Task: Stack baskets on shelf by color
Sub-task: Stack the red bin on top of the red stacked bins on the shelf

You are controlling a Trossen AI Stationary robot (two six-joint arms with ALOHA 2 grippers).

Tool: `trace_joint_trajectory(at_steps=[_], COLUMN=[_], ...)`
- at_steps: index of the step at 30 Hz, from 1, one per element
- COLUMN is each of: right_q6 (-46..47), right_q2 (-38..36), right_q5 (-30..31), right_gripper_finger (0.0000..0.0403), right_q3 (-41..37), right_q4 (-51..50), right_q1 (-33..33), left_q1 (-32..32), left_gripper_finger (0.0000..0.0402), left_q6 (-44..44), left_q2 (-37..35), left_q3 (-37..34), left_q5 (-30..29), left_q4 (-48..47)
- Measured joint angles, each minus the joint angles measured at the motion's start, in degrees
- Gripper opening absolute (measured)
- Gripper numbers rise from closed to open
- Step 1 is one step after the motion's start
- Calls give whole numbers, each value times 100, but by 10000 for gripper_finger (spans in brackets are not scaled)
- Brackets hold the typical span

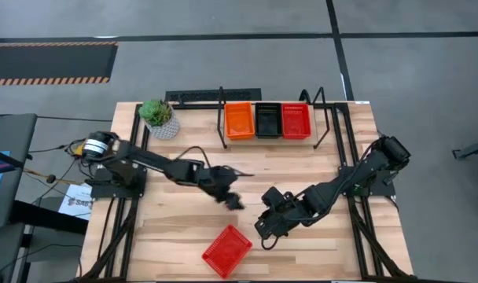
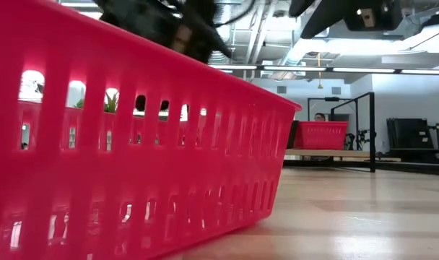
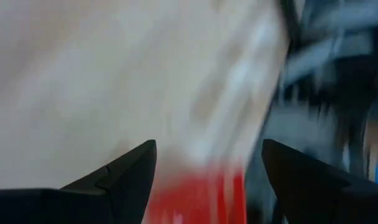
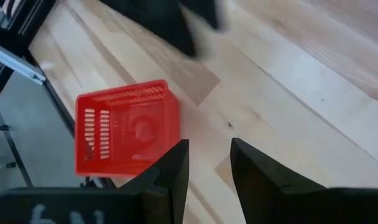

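Last loose red rectangular plastic mesh basket (image 1: 227, 251) lies at the surface's near edge; the shelf (image 1: 274, 137) holds the stacks. Left tool (image 1: 233, 200) open, empty, above it; right tool (image 1: 264, 229) narrowly parted, empty. Next: descend, grasp rim.

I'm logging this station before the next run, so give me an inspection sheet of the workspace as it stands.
Surface: light wooden table, bare across its middle.
Job's things: the shelf at the far edge carries an orange basket, a black basket and a red basket side by side; a loose red basket lies skewed at the near edge.
Clutter: potted plant at the far left corner.
Grippers: left gripper open above mid-table, empty; right gripper slightly open, empty, beside the loose red basket.
Cables: loose leads off the table's left side.
Surroundings: grey floor, striped hazard tape.
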Motion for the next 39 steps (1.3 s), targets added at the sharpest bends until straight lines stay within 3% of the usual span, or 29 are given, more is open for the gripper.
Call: trace_joint_trajectory(at_steps=[2, 4, 8, 12, 16, 23, 30, 39], right_q6=[4, 4, 8, -26, -177, -399, -546, -702], right_q2=[-25, -25, -24, 25, 23, 23, 23, 23], right_q5=[2, 0, 2, 0, 1, -1, -2, -7], right_gripper_finger=[137, 137, 138, 136, 134, 134, 134, 134], right_q3=[0, 0, -2, -2, -2, -2, -2, -2], right_q4=[11, -22, -22, -51, -50, -56, -65, -59], right_q1=[67, 141, 257, 312, 303, 214, 124, 104], left_q1=[-34, -201, -905, -2108, -3349, -4577, -4524, -3274], left_gripper_finger=[279, 279, 279, 279, 279, 279, 279, 279], left_q6=[243, 394, 235, -522, -1550, -2657, -2900, -2030], left_q2=[-385, -835, -1868, -2579, -2515, -1325, -65, 959], left_q3=[-2, -2, -7, 1, 2, -2, -7, -4], left_q5=[579, 656, -2, -1179, -1989, -2084, -2074, -1898], left_q4=[-873, -1833, -3058, -3206, -3173, -2235, -928, -662])
